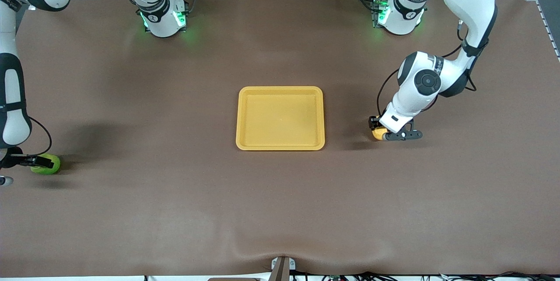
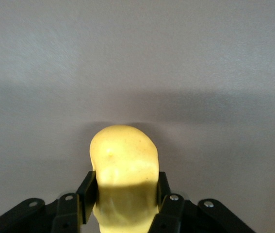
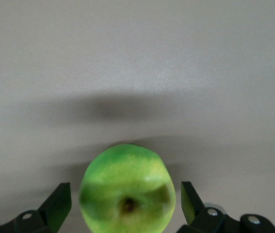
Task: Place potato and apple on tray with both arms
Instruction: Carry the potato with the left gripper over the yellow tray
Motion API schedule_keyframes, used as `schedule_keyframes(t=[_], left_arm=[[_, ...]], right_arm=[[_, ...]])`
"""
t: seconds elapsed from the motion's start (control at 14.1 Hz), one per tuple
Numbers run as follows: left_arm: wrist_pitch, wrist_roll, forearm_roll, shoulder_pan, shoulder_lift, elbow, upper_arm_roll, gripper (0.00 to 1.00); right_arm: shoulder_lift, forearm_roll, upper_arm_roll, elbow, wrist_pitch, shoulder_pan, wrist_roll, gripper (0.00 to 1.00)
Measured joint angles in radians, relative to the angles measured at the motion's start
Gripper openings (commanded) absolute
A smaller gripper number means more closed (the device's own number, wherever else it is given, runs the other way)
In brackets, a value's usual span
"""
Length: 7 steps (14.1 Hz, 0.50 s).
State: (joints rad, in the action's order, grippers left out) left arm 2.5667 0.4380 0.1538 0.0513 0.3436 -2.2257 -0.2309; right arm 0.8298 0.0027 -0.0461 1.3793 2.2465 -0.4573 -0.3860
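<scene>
**Potato gripped, apple waiting between open fingers**

The left tool (image 1: 385, 134) is a little above the brown bench (image 1: 175, 211), toward the left arm's end. Its two black fingers (image 2: 87, 196) squeeze the yellow potato (image 2: 123, 174) from both sides. The potato hangs just above the bench, near the tray but not touching it.

The right tool (image 1: 27, 161) is low at the right arm's end of the bench. Its fingers (image 3: 58, 205) stand apart, one on each side of the green apple (image 3: 127, 194), with a small gap on both sides. The apple rests on the bench.

The yellow-orange tray (image 1: 280, 89) lies flat in the middle of the bench, between the two fruits and well apart from the apple.
</scene>
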Motion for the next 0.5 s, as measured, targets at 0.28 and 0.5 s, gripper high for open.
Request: schedule_keyframes(t=[0.28, 0.5], left_arm=[[-0.215, -0.001, 0.018, 0.042, -0.001, 0.175, -0.032, 0.00], [-0.279, 0.010, 0.018, 0.121, 0.005, 0.260, -0.035, 0.00]], right_arm=[[0.019, 0.006, 0.000, 0.000, 0.029, -0.008, -0.006, 0.82], [0.018, 0.011, 0.001, -0.004, 0.029, -0.008, -0.011, 0.06]])
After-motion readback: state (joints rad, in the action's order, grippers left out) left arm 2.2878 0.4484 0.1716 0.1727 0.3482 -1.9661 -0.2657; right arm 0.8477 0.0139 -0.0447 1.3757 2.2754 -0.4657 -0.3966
